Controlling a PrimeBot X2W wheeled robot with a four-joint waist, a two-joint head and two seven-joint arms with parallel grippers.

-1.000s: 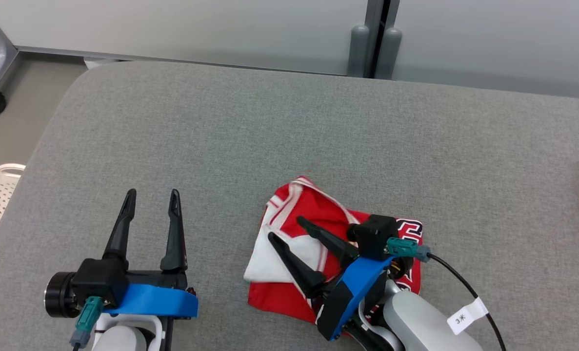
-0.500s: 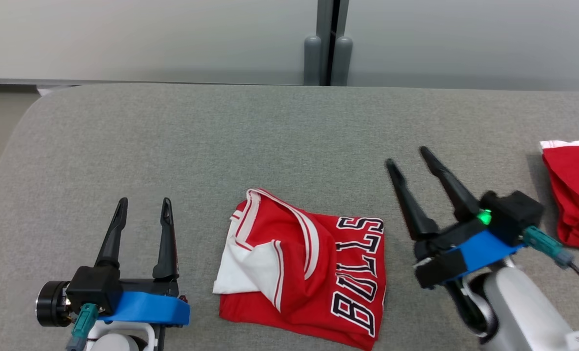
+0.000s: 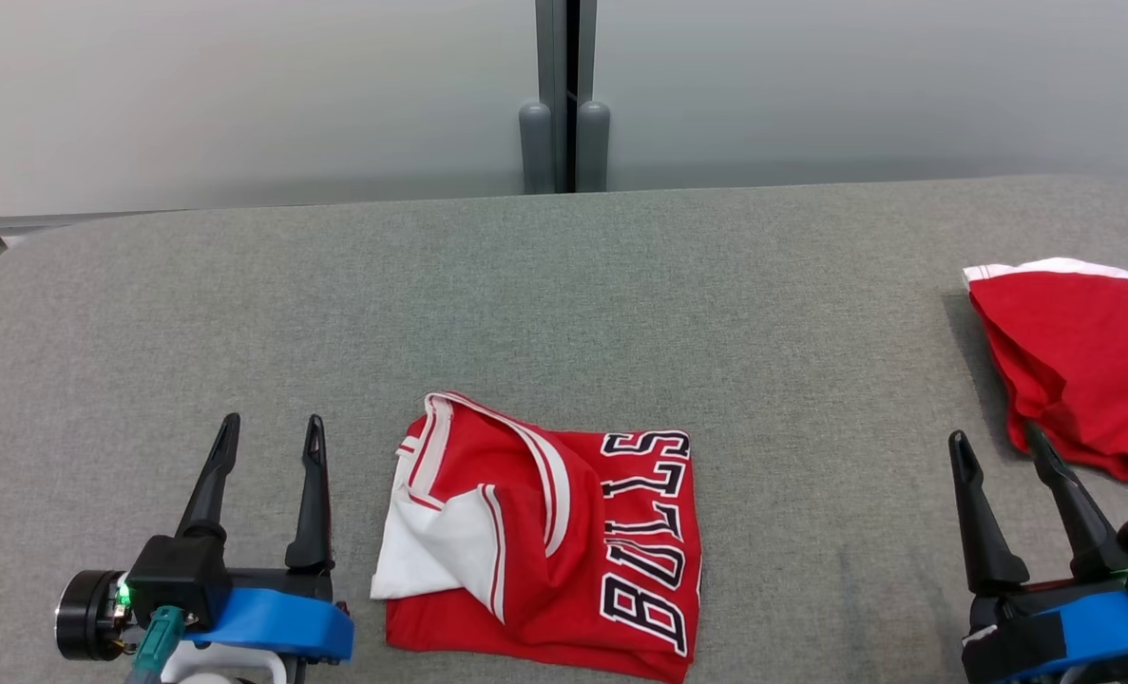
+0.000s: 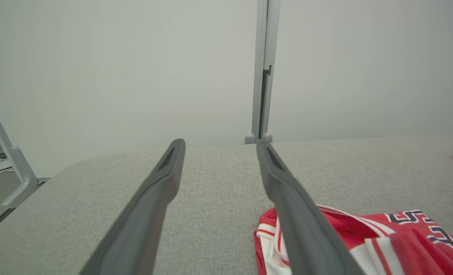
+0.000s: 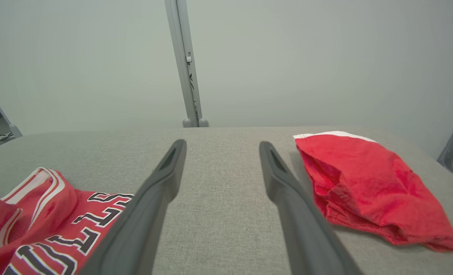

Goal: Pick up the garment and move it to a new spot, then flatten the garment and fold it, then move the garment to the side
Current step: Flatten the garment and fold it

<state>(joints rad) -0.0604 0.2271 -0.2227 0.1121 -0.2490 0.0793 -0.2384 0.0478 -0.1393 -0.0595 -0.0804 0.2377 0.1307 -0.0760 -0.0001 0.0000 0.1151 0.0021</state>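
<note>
The garment (image 3: 564, 541), a red jersey with white trim and black lettering, lies folded on the grey table (image 3: 621, 285) near its front edge. It also shows in the left wrist view (image 4: 382, 236) and the right wrist view (image 5: 39, 221). My left gripper (image 3: 272, 423) stands open just left of the jersey, apart from it, with nothing between its fingers (image 4: 220, 143). My right gripper (image 3: 995, 437) is open and empty far to the jersey's right, over bare table (image 5: 222, 143).
A second red cloth (image 3: 1077, 361) with a white edge lies crumpled at the table's right, just beyond my right gripper (image 5: 367, 183). A pale wall with a grey post (image 3: 564, 95) runs behind the table.
My right gripper, open over the jersey a second ago, has swung off it to the right. The head camera has turned right, bringing the second red cloth into view. The left gripper has moved a little nearer the jersey.
</note>
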